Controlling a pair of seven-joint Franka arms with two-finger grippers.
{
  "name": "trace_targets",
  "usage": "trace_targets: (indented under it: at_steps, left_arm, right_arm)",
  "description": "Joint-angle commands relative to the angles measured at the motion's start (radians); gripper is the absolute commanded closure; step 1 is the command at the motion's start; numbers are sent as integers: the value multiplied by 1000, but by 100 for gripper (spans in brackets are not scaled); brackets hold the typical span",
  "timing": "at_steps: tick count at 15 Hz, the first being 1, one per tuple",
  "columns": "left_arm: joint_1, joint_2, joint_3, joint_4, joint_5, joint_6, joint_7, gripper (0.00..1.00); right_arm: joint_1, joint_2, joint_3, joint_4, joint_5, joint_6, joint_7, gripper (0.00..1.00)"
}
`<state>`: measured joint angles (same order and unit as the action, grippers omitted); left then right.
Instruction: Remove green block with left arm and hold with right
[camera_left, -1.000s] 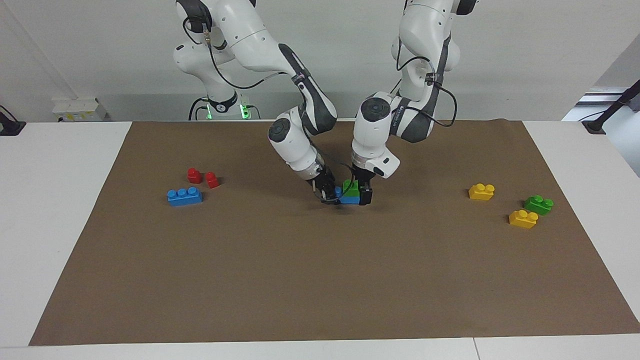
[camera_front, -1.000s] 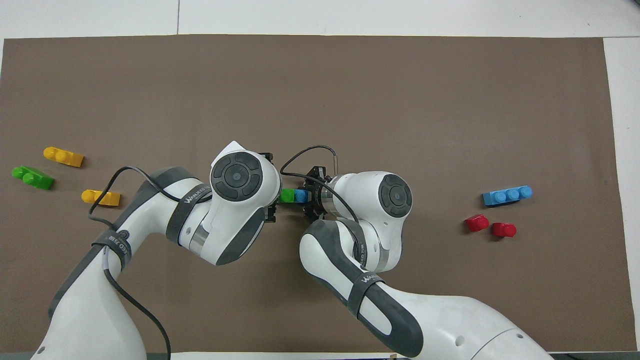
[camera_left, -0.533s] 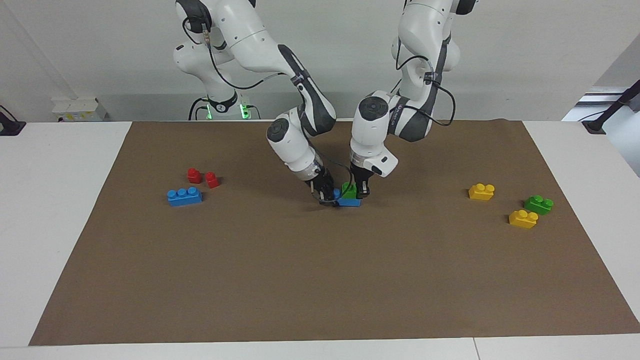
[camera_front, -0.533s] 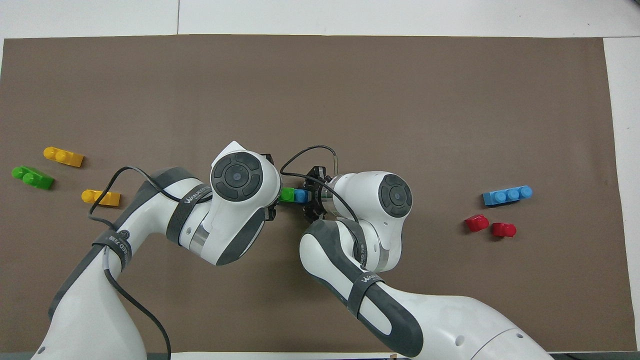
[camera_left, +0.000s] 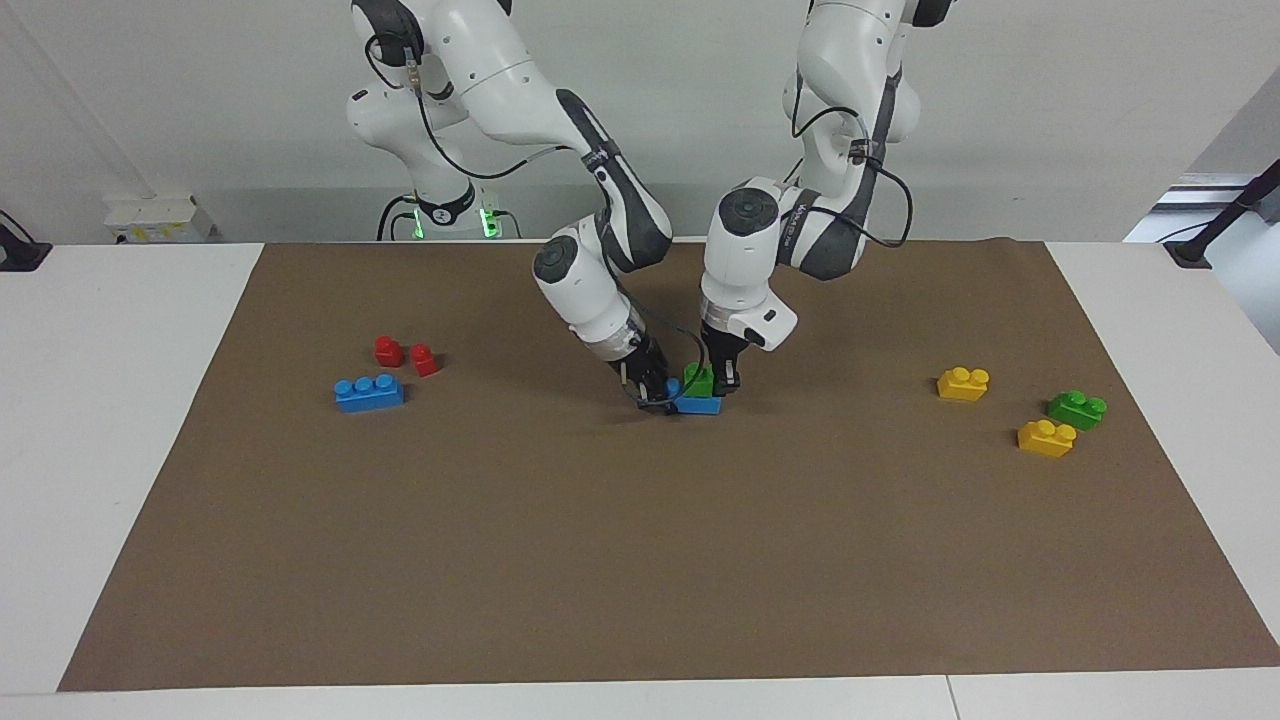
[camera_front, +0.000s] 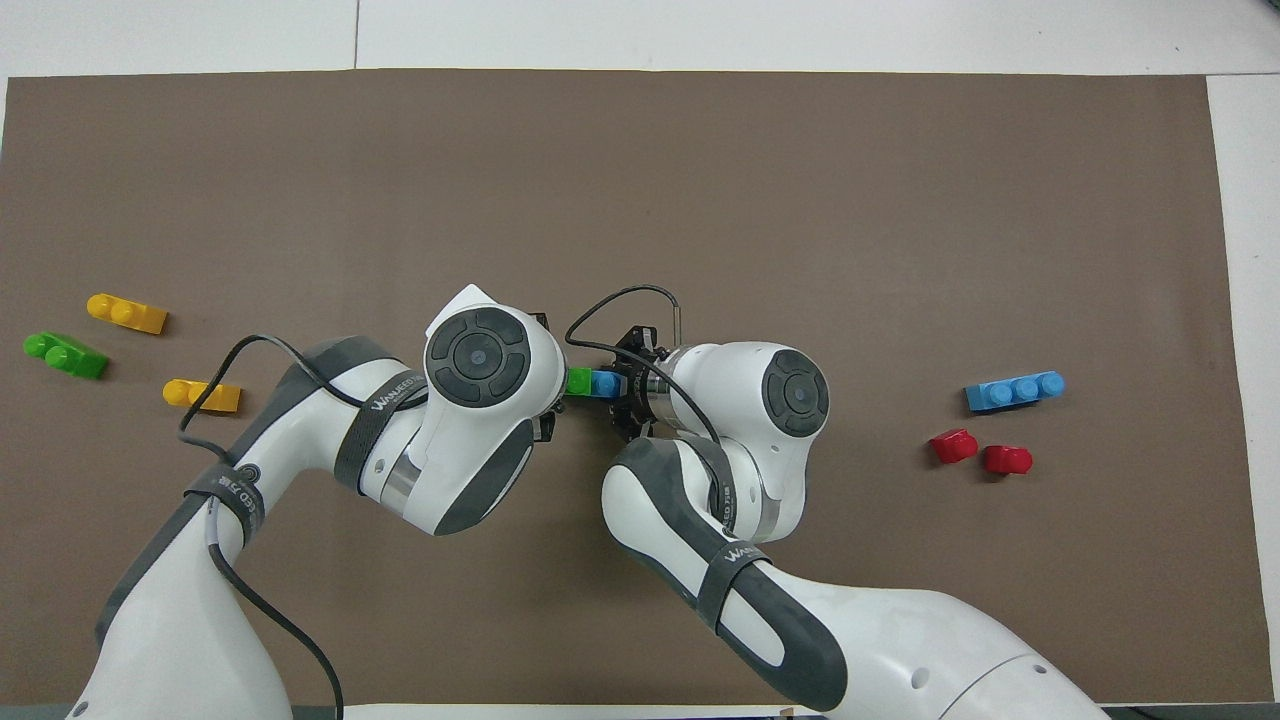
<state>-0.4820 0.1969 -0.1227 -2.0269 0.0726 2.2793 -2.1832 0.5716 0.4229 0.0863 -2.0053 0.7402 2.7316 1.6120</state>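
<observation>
The green block (camera_left: 698, 380) sits stacked on a long blue block (camera_left: 697, 404) at the middle of the brown mat. My left gripper (camera_left: 722, 381) comes straight down on the green block's end toward the left arm's side and is shut on it. My right gripper (camera_left: 655, 392) slants in from the other end and is shut on the blue block beneath. In the overhead view the green block (camera_front: 578, 381) and blue block (camera_front: 603, 383) show only in the gap between the two wrists, which cover both grippers' tips.
Toward the left arm's end of the mat lie a second green brick (camera_left: 1077, 409) and two yellow bricks (camera_left: 963, 383) (camera_left: 1046, 438). Toward the right arm's end lie a long blue brick (camera_left: 369, 392) and two red pieces (camera_left: 388, 350) (camera_left: 424, 360).
My left gripper, open around the stack a second ago, has shut on the green block. The right gripper has kept its hold on the blue block.
</observation>
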Motion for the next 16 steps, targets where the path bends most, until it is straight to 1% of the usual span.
trace_targets:
  at_steps: [1,5,7,8,9,11,12,15,16]
  left_arm:
    - [3,-63,17,14,15,-69,-7,100]
    - [63,-117,17,16,15,-116,54,100]
    - [109,-120,18,17,15,-121,103,100]
    - [135,-120,18,16,13,-121,156,100]
    - [170,-120,17,16,13,-123,216,100]
    - [232,-119,17,14,13,-120,325,100]
    - [262,-119,17,14,9,-118,385,100]
    - [350,-116,17,13,6,-119,572,100]
    - [376,-114,17,13,6,-115,629,100]
  right_arm:
    - [4,-1,4,-29,28,14,-52,100]
    - [7,-1,6,-26,28,11,-44,100]
    - [7,-1,4,-29,28,11,-49,100]
    - [-5,-1,4,-26,28,-1,-52,100]
    - [-25,-4,3,-14,25,-38,-64,100]
    - [-73,-13,-3,45,13,-155,-87,100]
    - [-100,-30,-10,68,4,-220,-95,100]
    - [-254,-76,-7,166,-97,-451,-121,100]
    - [-297,-85,-5,192,-129,-507,-141,100]
